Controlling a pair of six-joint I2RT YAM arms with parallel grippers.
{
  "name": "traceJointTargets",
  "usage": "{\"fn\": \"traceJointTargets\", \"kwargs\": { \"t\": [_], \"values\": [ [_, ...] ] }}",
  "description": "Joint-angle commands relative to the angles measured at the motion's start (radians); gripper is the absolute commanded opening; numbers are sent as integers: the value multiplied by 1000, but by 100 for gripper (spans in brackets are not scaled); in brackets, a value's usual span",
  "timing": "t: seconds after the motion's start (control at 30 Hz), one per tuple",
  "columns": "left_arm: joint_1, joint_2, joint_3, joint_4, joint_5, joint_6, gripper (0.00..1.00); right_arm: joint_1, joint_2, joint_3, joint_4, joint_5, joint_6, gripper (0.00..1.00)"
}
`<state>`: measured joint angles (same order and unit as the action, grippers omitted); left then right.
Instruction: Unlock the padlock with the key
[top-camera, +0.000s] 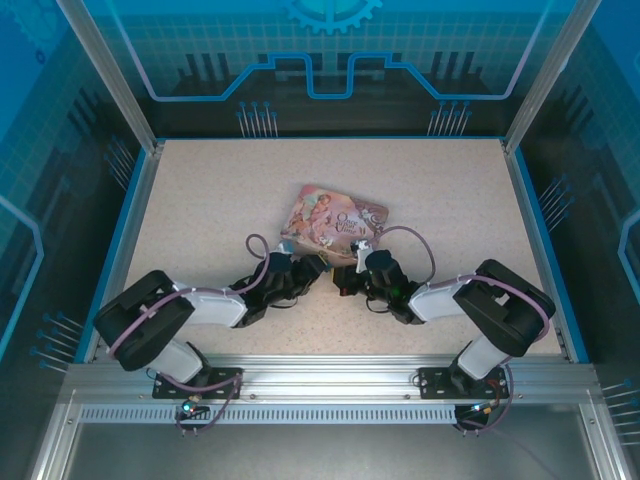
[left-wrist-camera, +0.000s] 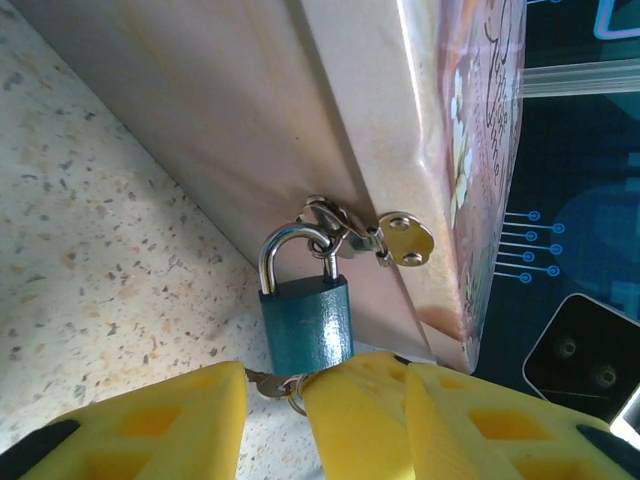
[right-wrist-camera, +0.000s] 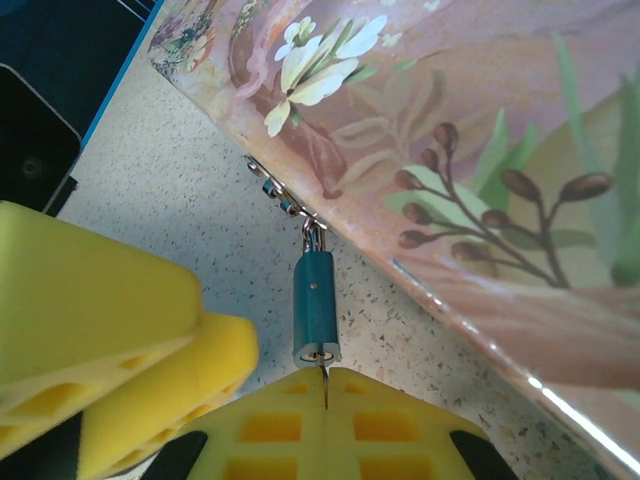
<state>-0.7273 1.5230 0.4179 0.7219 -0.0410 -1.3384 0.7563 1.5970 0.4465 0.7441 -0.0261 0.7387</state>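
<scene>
**Right jaws pinched on key at padlock base; left jaws apart alongside**

Obs., right gripper (right-wrist-camera: 326, 388): the yellow fingers are pressed together with the seam closed. They are clamped on the key (right-wrist-camera: 325, 374), a thin dark sliver running from the seam into the silvery underside of the padlock (right-wrist-camera: 315, 300).

Obs., left gripper (top-camera: 312, 270): the jaws are apart. Its wrist view shows a gap between the left finger (left-wrist-camera: 150, 420) and the next yellow block. Small bits of key metal and a ring (left-wrist-camera: 295, 397) sit in that gap, just under the padlock body. I cannot tell which arm owns the middle block, or whether the left fingers touch the key.

Surroundings: the padlock hangs by its shackle (left-wrist-camera: 285, 245) from a small metal hasp (left-wrist-camera: 385, 240) on the side wall of the pink tin (top-camera: 335, 215). The tin lies flat on the table (top-camera: 200, 200), just beyond both gripper tips. In the right wrist view the left arm's fingers (right-wrist-camera: 100, 310) crowd in from the left, against the right finger's flank.

Materials: the padlock body is dark blue painted metal, squarish with rounded corners. The shackle is thin bright steel. The tin is glossy and printed with flowers and figures. The fingers are yellow and moulded with square pockets. The tabletop is pale and speckled.

Views: overhead gives the layout, but the padlock and key are too small to make out there. The left wrist shows the padlock's broad face and shackle loop. The right wrist shows its narrow edge and keyway end.
</scene>
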Motion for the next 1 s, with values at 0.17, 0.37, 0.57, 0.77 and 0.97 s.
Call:
{"fn": "traceJointTargets", "kwargs": {
  "t": [0.17,0.37,0.57,0.77,0.97],
  "values": [
    [-31,88,24,111,-21,-52,46,19,9,27,15,-5,15,0],
    [-31,126,21,185,-42,-56,46,22,18,32,17,-9,19,0],
    [-29,161,15,255,-88,-66,46,27,23,36,19,-6,22,0],
    [-27,166,14,288,-114,-69,43,28,32,41,20,-9,22,0],
    [-25,177,18,314,-105,-74,34,32,35,45,21,-9,21,0]
  ]
}}
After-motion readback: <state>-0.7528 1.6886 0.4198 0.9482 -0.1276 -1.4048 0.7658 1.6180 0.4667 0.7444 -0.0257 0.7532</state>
